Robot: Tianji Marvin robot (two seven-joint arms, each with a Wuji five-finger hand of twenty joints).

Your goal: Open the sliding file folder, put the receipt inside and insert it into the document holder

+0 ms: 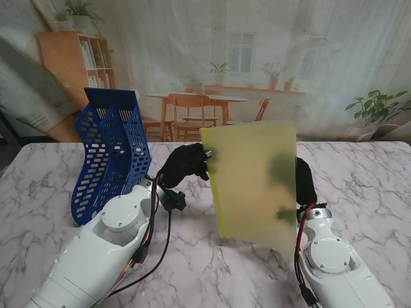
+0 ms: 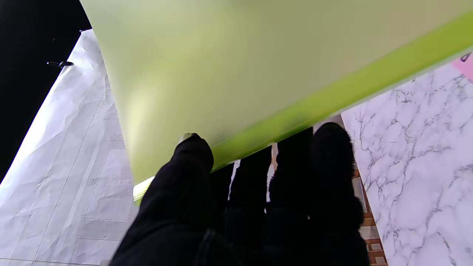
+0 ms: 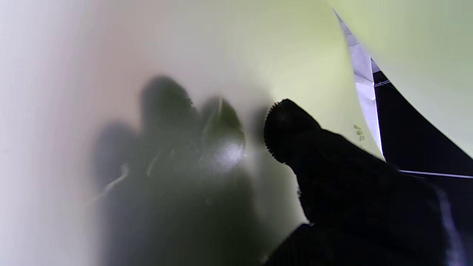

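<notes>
A translucent yellow-green file folder (image 1: pixel 250 179) is held upright above the marble table, between my two black-gloved hands. My left hand (image 1: pixel 183 165) pinches its left edge; in the left wrist view the thumb (image 2: pixel 192 162) lies on one face of the folder (image 2: pixel 240 66) and the other fingers (image 2: pixel 325 166) behind its bright green slide bar (image 2: pixel 332 99). My right hand (image 1: pixel 305 183) grips the right side. Its thumb (image 3: pixel 295 129) presses the sheet (image 3: pixel 258 48), with the fingers showing as shadows through it. The blue perforated document holder (image 1: pixel 112 151) stands at the left. I cannot make out a receipt inside the folder.
The marble table (image 1: pixel 51 192) runs wide on both sides. A small pink slip (image 2: pixel 467 62) lies on the table, seen only in the left wrist view. Behind the table hangs a printed backdrop of a room.
</notes>
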